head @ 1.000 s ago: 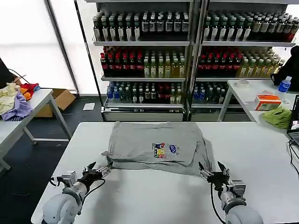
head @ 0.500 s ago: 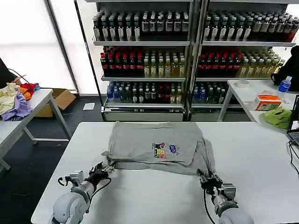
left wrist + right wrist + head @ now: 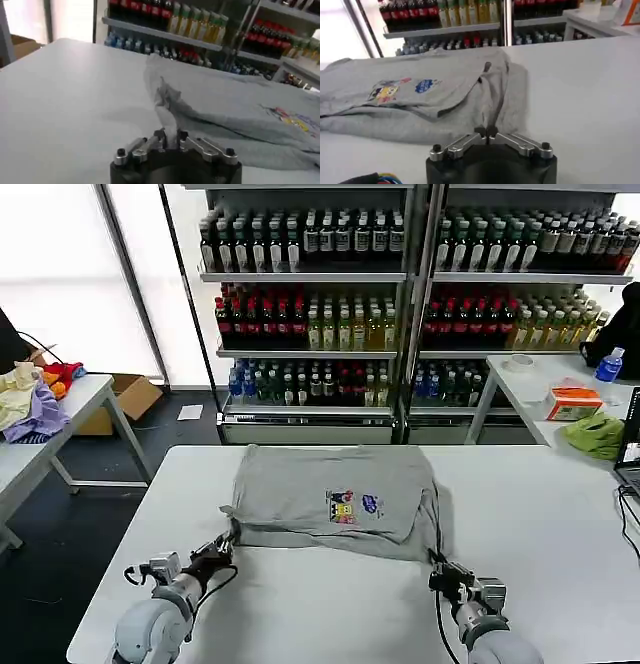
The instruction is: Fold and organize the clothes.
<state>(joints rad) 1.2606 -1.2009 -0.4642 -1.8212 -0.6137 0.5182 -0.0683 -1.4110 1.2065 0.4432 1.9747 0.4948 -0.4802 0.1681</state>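
Observation:
A light grey T-shirt [image 3: 320,489] with a small colourful chest print [image 3: 350,506] lies partly folded on the white table [image 3: 330,614]. My left gripper [image 3: 226,544] is at the shirt's near left corner, and in the left wrist view my left gripper [image 3: 170,137] is shut on a pinched ridge of the shirt [image 3: 240,107]. My right gripper [image 3: 441,569] is at the near right corner. In the right wrist view my right gripper [image 3: 487,132] is shut on the hem of the shirt [image 3: 420,92].
Shelves of drink bottles [image 3: 330,304] stand behind the table. A side table on the left holds a heap of coloured garments [image 3: 30,399]. On the right table lie a lime-green cloth [image 3: 595,434], an orange box [image 3: 573,402] and a blue bottle [image 3: 608,366].
Both grippers were open short of the shirt. They have moved down and inward to its near corners and shut on the cloth, and the near hem still lies on the table.

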